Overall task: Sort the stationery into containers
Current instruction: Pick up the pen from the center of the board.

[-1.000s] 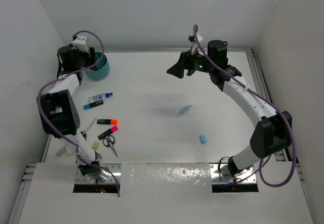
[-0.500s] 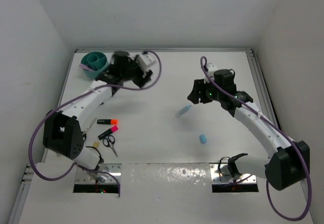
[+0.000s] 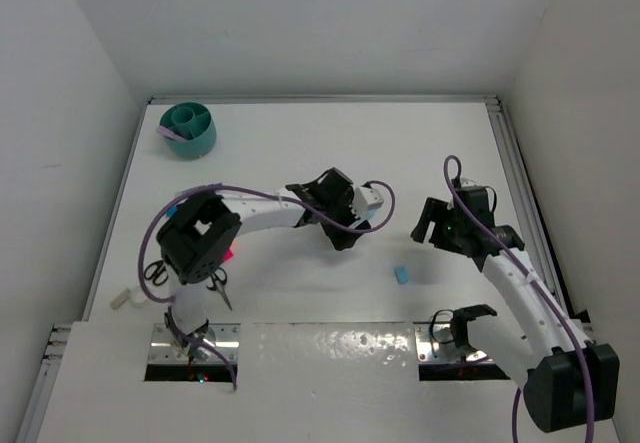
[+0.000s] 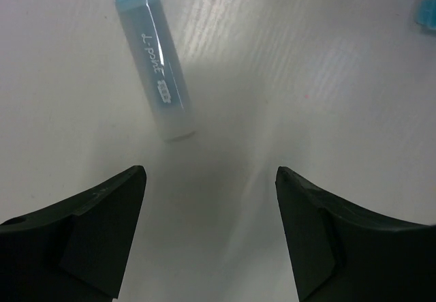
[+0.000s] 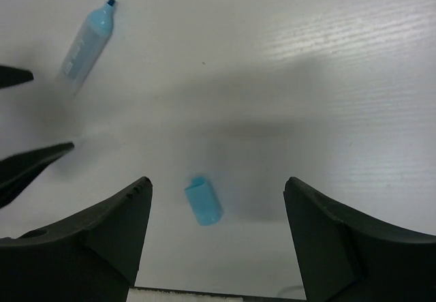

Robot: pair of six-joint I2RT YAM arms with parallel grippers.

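Round teal plastic organiser cup (image 3: 189, 129) at far-left corner of white worktop (image 3: 300, 153); inner dividers visible, pale lilac piece at its left rim, other contents unclear. Left fingers (image 4: 102, 227) spread wide, empty, just short of flat-lying light-blue marker (image 4: 157, 60). Right fingers (image 5: 102, 240) equally wide, empty, above small blue marker cap. Versus half a second earlier: left arm swung from beside cup to mid-worktop, right arm drawn nearer; cup and marker cap unmoved.

Open tabletop (image 4: 327, 77) lies all round the light-blue marker (image 4: 158, 63) ahead of the left claw (image 4: 210, 174), the blue marker cap well aside.
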